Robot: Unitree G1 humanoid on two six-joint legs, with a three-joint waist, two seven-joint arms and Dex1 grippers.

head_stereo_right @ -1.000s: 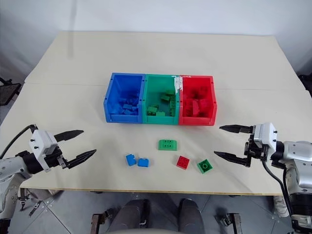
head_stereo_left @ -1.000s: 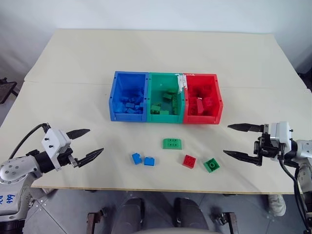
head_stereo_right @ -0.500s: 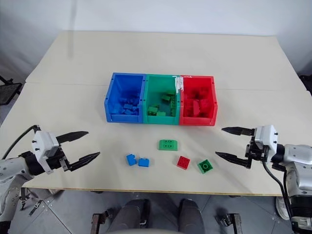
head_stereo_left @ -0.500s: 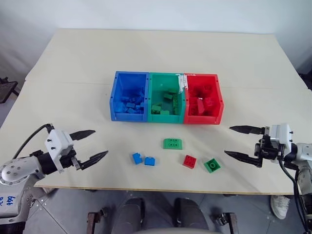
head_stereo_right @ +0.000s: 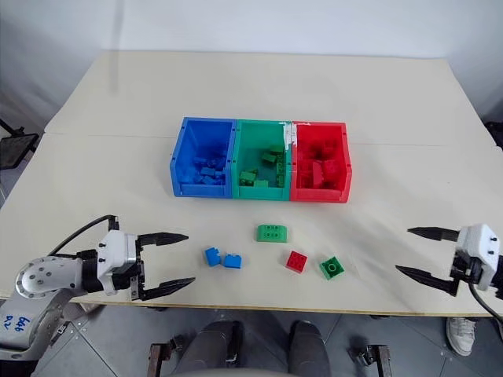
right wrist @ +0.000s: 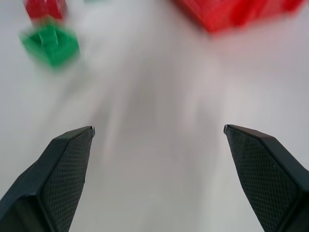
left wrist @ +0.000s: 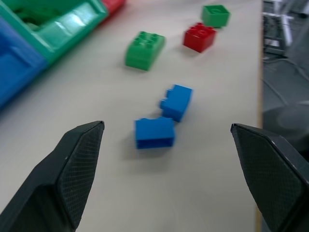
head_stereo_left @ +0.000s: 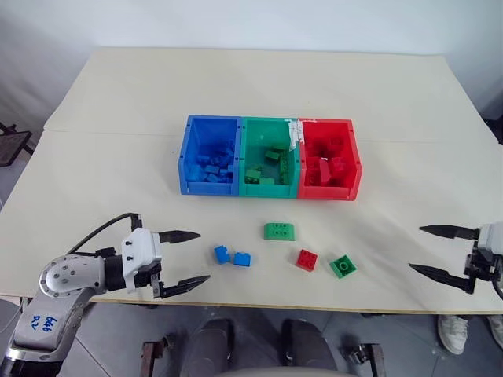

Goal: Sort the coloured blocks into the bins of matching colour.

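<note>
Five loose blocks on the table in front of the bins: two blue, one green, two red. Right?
Not quite. The left eye view shows two green blocks, a wider one and a small one, and one red block. The two blue blocks are right.

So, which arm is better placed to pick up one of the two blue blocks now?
The left. The left gripper is open beside the blue blocks and points at them. The right gripper, also open, sits far off at the table's right edge.

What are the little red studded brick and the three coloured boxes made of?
The small red studded brick looks like hard moulded plastic: even colour, crisp edges, round studs. The joined blue, green and red open boxes look plastic too, with thin smooth walls and a slight shine. The pale table looks matte; its material is unclear.
</note>
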